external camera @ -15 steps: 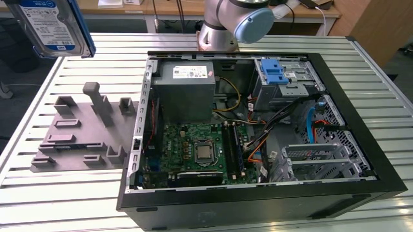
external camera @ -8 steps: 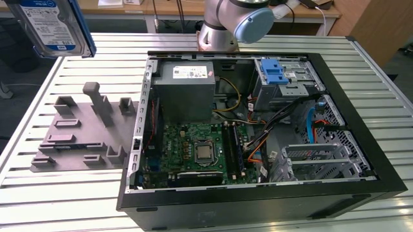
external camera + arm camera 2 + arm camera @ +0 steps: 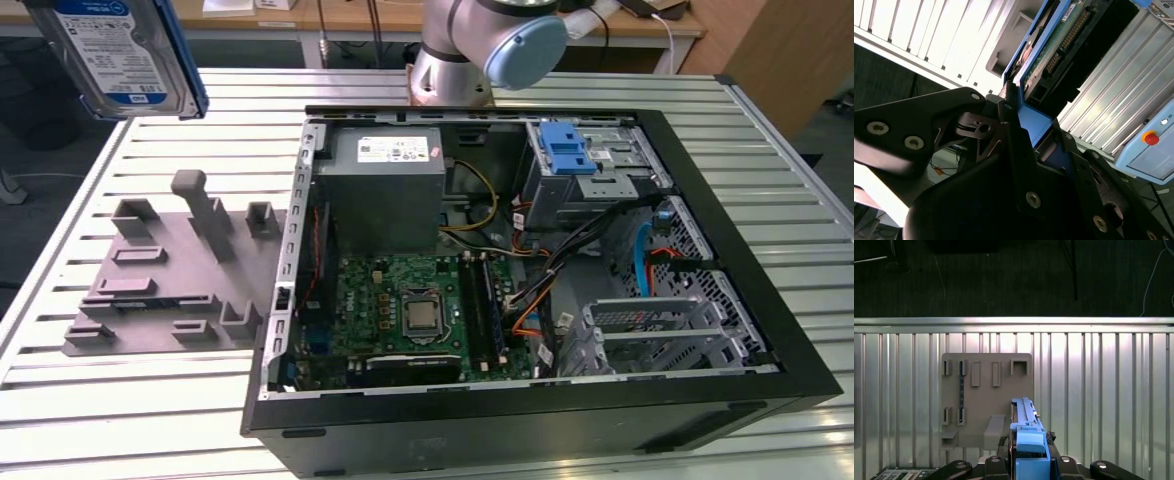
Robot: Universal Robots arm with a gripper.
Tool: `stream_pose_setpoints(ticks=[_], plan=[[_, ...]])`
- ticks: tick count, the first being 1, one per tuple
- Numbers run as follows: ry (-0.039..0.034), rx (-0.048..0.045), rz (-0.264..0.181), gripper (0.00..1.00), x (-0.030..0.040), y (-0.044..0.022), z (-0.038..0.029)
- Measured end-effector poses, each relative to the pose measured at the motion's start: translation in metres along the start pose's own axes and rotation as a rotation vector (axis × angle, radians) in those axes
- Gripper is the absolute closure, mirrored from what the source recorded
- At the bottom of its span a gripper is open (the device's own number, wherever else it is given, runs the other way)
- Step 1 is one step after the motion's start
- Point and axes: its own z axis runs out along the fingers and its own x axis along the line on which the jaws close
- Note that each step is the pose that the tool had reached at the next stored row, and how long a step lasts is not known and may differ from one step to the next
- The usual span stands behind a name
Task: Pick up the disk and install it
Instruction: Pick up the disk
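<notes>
My gripper is clamped on the disk by its blue frame; the disk hangs in the air over the slatted table, above the grey holder, well to the exterior view's left of the open case.

Plastic-framed disk; ribbed table, probably bare aluminium.

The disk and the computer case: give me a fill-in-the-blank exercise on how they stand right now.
1. The end effector is shut on the ___ carrier frame of the disk.
2. The grey fixture lies on the slatted table, at the exterior view's ___ of the computer case.
3. The computer case lies with its side ___, leaving the motherboard exposed.
Missing words: blue; left; open.
</notes>
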Motion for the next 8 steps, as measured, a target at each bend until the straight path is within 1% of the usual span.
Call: stream_pose_setpoints(ticks=[8], plan=[[0.0,-0.0001,0.0,0.64,-0.0001,-0.0105,0.0001]])
